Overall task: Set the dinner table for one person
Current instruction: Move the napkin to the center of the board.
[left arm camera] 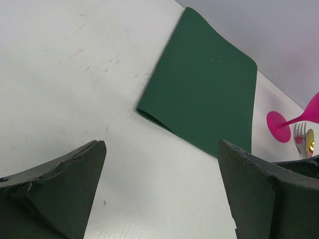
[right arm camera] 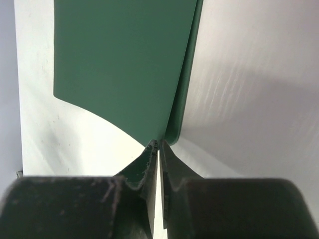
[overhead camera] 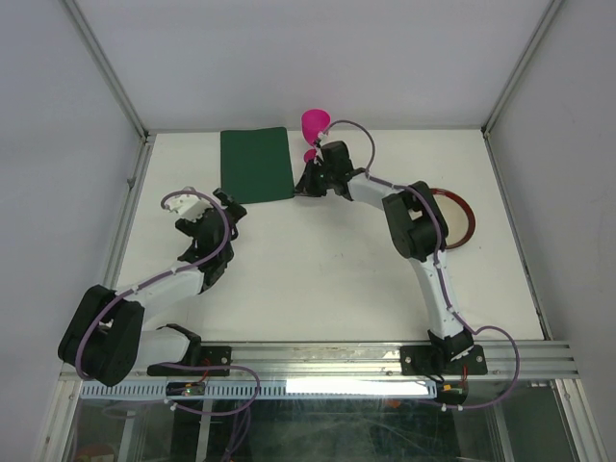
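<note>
**Right fingers clenched on the mat corner, left fingers released**
I read the right gripper (right arm camera: 158, 147) as pinching the raised corner of the green placemat (overhead camera: 255, 164), which lies at the far side of the white desk (overhead camera: 327, 279). The left gripper (left arm camera: 160, 145) hangs spread wide over bare desk near the mat. The pinch is shallow, so a pull may slip it, and the right wrist beside the pink goblet (overhead camera: 316, 123) could topple it.

No writing, label, brand or number is legible anywhere.
</note>
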